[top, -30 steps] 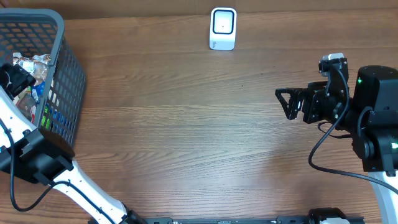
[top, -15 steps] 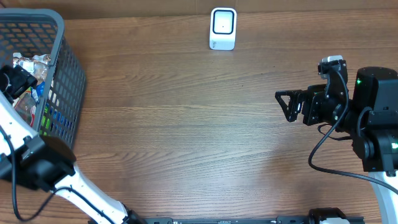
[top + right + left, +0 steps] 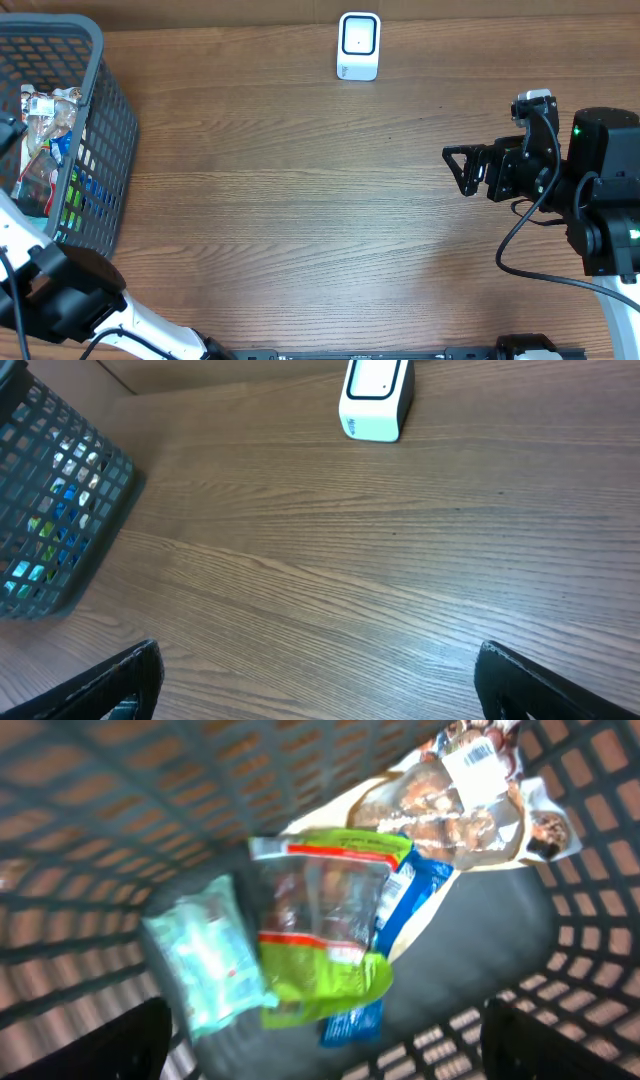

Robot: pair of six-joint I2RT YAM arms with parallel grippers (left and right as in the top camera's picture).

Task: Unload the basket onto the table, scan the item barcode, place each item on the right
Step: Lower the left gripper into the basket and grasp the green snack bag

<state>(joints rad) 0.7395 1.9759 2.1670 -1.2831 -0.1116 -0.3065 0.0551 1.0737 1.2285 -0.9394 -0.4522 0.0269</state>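
Note:
The left wrist view looks down into the grey mesh basket [image 3: 120,810], where several packets lie. There is a green and clear packet [image 3: 325,935], a teal pouch [image 3: 205,960], a blue packet [image 3: 400,910] and a clear pack of brown snacks [image 3: 450,810] with a white barcode label [image 3: 478,765]. My left gripper [image 3: 325,1045] hangs open above them, holding nothing. The white scanner [image 3: 359,45] stands at the table's far edge. My right gripper [image 3: 458,168] is open over bare wood at the right, pointing left.
The basket [image 3: 100,120] fills the table's far left corner. The left arm's white link and black joint [image 3: 70,290] reach up from the near left. In the right wrist view the scanner [image 3: 377,395] is far ahead and the basket [image 3: 50,510] is at the left.
The left arm has shifted left and toward the near edge, so only part of its gripper head still shows over the basket in the overhead view. The right arm has not moved.

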